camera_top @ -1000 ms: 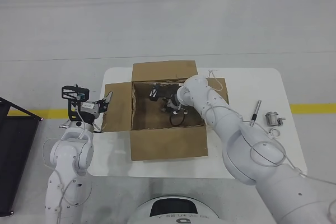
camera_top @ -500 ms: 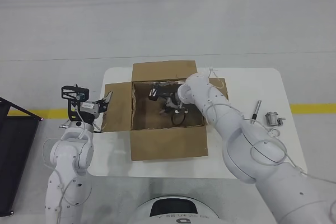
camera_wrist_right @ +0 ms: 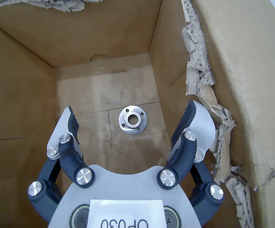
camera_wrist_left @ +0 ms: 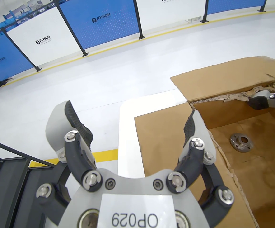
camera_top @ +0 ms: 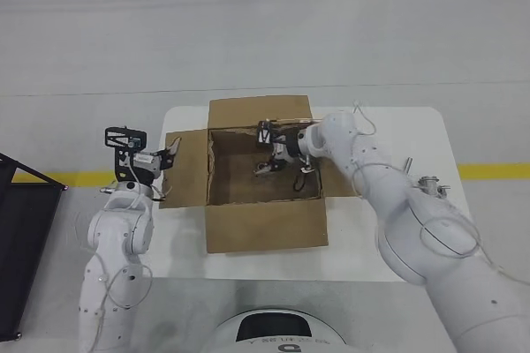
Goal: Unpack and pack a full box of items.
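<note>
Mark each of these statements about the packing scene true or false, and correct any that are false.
1. The cardboard box has its flaps shut. False: they are folded open.
2. The right gripper is open. True.
3. The left gripper holds the metal flange. False: it is open and empty; the flange lies on the box floor.
4. A small metal part lies on the table outside the box. True.

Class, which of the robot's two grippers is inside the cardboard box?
The right gripper: open, it hangs inside the box above a metal flange on its floor. The left gripper, also open, sits outside, by the left flap.
</note>
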Controlling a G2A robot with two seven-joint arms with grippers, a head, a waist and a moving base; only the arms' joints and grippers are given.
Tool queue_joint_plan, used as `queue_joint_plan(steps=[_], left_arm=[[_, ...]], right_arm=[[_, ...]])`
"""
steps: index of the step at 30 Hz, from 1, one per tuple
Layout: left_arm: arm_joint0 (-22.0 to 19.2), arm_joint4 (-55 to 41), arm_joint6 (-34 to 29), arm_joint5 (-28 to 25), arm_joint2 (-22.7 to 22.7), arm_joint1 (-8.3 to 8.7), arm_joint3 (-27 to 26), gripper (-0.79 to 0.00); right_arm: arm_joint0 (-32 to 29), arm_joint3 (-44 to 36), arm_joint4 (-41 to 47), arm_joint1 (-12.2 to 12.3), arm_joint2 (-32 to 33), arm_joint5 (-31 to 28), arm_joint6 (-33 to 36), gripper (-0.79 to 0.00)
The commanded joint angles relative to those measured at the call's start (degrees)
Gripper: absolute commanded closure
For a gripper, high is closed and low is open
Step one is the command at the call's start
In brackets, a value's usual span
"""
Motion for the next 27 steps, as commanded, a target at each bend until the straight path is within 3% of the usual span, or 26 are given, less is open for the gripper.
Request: queue_joint_plan(steps=[1, 5, 17, 19, 23, 27], left_arm=[[-0.60, 0.11, 0.11, 0.59, 0.34, 0.01, 1.17, -0.785], [-1.68, 0.21, 0.08, 1.30, 0.90, 0.04, 3.49, -0.785], [-2.78, 2.44, 0.78, 3.00, 1.99, 0.20, 7.73, -0.785], [-3.22, 3.98, 1.04, 3.36, 2.33, 0.28, 8.90, -0.785], [-4.50, 5.97, 0.75, 3.49, 3.31, 0.37, 11.59, -0.785], [-5.80, 7.20, -0.03, 2.94, 4.56, 0.41, 14.04, -0.785]], right_arm=[[-0.72, -2.66, -1.93, 2.27, -0.76, 0.00, -5.43, -0.785], [-1.67, -8.09, -4.64, 6.30, -2.52, 0.00, -9.07, -0.785], [-2.40, -9.66, -4.39, 6.63, -2.52, 0.54, -8.39, -0.785], [-2.79, -11.74, -4.12, 7.31, -1.74, 0.57, -10.74, -0.785], [-3.79, -15.38, -7.39, 11.00, 0.37, 0.38, -21.38, -0.785], [-6.75, -21.62, -13.06, 16.08, 3.36, 4.14, -28.65, -0.785]])
